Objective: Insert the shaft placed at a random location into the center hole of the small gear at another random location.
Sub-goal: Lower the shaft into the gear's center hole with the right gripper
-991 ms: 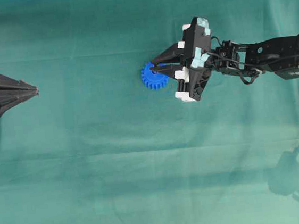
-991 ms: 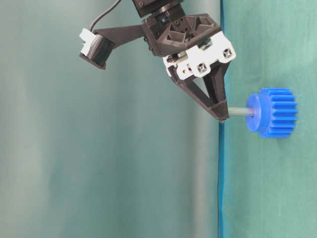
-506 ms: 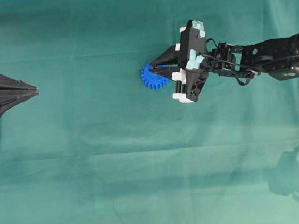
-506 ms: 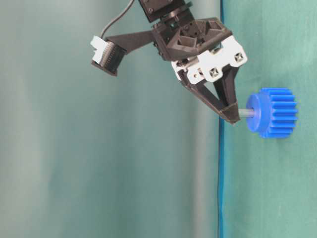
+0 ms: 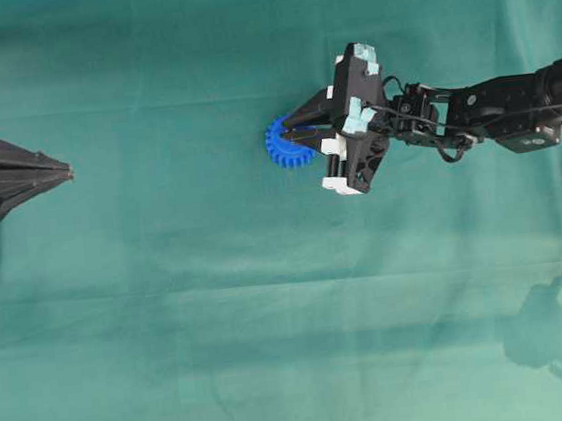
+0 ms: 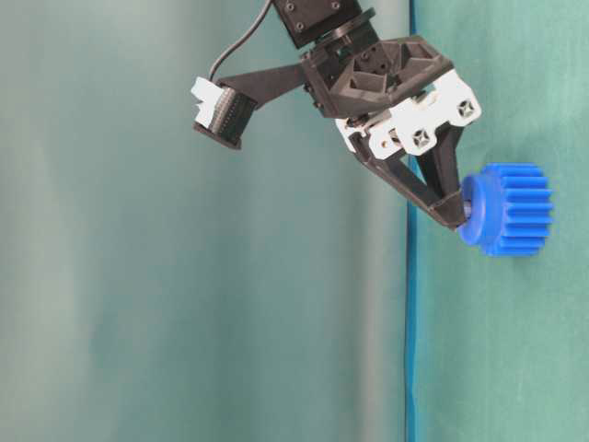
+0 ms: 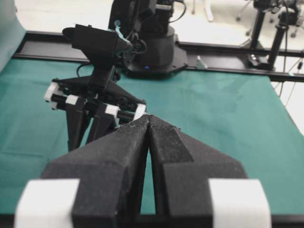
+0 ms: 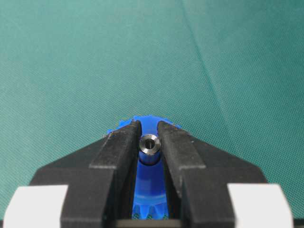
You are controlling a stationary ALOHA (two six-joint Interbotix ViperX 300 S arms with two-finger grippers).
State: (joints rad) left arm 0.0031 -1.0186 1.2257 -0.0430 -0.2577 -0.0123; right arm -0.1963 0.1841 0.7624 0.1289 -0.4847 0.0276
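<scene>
Blue small gear (image 5: 288, 144) took the shaft (image 8: 149, 143) near the worktop's middle.
Right claw (image 8: 149, 142) pinched the shaft's top end, upright and pushed down into the center hole; left claw (image 7: 149, 124) sat closed, empty.

A green cloth (image 5: 271, 302) covers the desk from edge to edge in the overhead view, lying mostly flat with faint creases running across its lower half and soft dark shadows near the lower right corner. A thin black frame rail (image 7: 228, 72) runs along the far edge of the cloth in the left wrist view. Beyond it lies a pale floor (image 7: 223, 28) with black stands (image 7: 256, 28) and loose cables (too blurred to make out in detail). In the table-level view a pale green backdrop (image 6: 138, 276) fills the left part.
</scene>
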